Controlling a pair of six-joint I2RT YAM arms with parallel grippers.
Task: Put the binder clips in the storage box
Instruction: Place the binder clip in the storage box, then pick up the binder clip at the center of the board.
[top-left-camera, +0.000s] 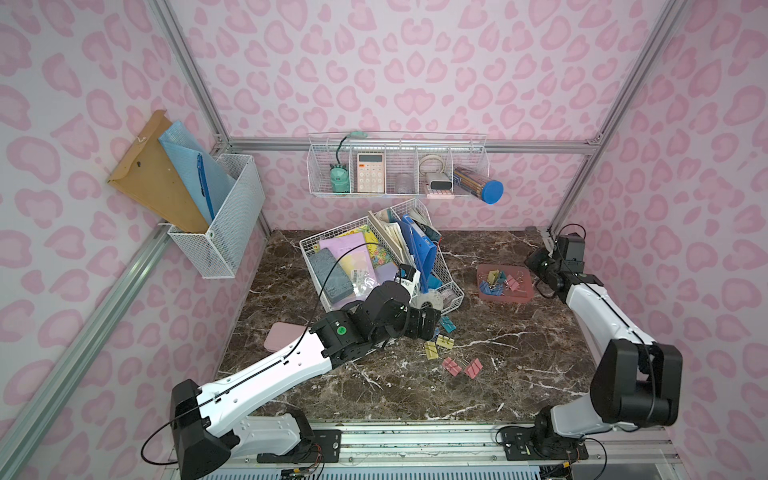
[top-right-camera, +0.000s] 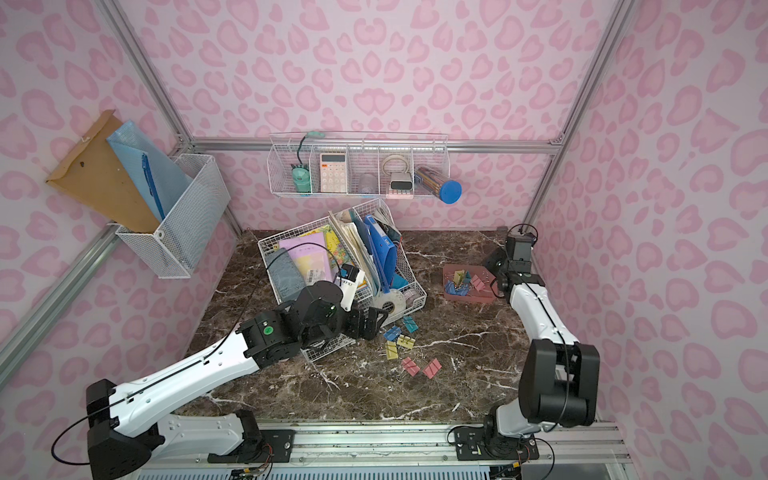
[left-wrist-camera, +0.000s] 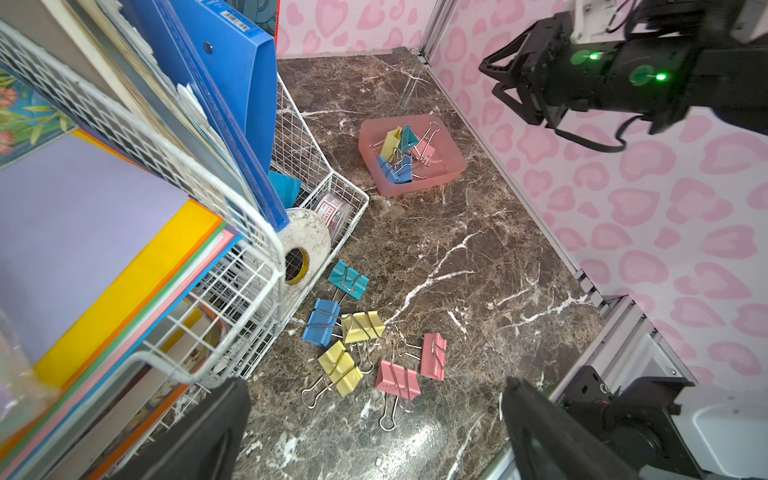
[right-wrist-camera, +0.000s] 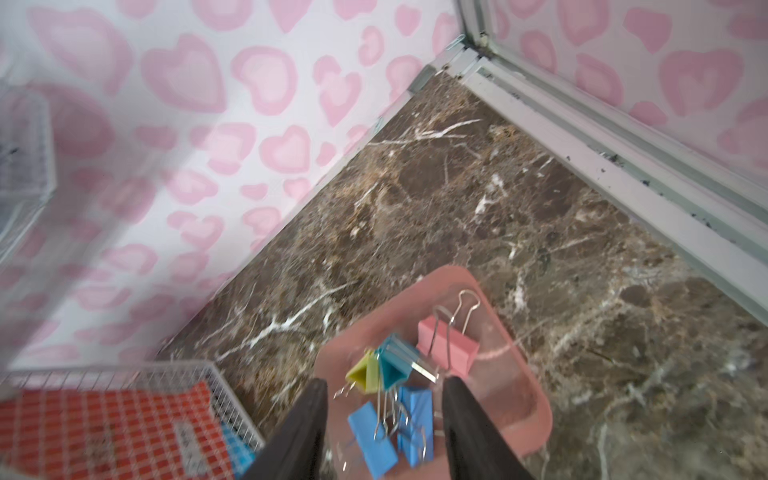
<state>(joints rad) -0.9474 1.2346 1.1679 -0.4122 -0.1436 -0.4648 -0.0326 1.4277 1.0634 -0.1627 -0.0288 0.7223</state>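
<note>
Clips on the tabletop (top-left-camera: 519, 353) were the story here. Six loose binder clips (left-wrist-camera: 362, 327) lay bunched just off the corner of the wire organiser (left-wrist-camera: 249, 299): one teal clip (left-wrist-camera: 348, 279), one blue clip (left-wrist-camera: 321, 322), two yellow and two pink. The left pincer (left-wrist-camera: 374, 390) hung high and off to the left of them, fingers spread wide and nothing between them. Nearest was a pink clip (left-wrist-camera: 397, 380), lying flat well below the gap, its wire handle reaching back toward the pincer. The rest of the bunch strung out from there toward the organiser. So the left arm was plainly the closer one, and my call was a long reach down to that pink clip.

Over by the right wall sat the storage box (top-left-camera: 525, 293), well apart from the bunch, with five clips inside — two blue, one yellow, one teal, one pink. The right pincer (right-wrist-camera: 385, 382) hovered above it, fingers parted and gripping nothing, the clips beneath it in the box. Six to go, by my count — and each had to cross the bare tabletop between bunch and box.
</note>
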